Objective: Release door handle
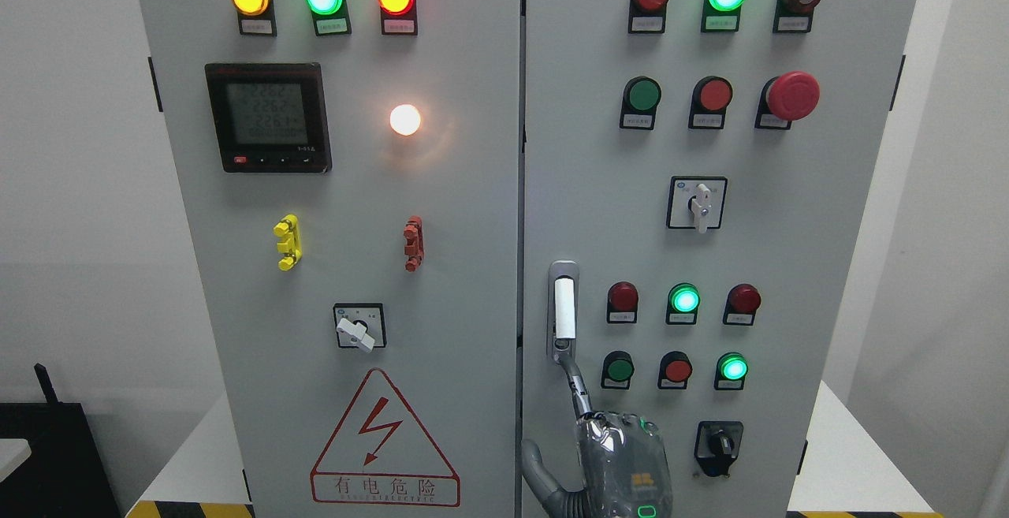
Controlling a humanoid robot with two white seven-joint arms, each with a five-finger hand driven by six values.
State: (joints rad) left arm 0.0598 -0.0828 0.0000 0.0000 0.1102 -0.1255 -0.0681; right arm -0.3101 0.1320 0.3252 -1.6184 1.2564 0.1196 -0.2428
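Grey steel cabinet doors fill the frame; the door handle [563,309], a white upright lever in a chrome recess, sits just right of the centre seam, long axis vertical. Below it, a hand [623,459] rises from the bottom edge, one of its fingers [574,372] extended to the handle's lower end, the rest apparently loose. It belongs to my right arm. Letting go means drawing that finger down and away.

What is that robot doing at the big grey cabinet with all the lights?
It is working the door handle on the right door of an electrical cabinet. One robot hand is raised at the bottom of the door, with a finger reaching up to the handle's lower end. The doors look closed, and several indicator lamps are lit.
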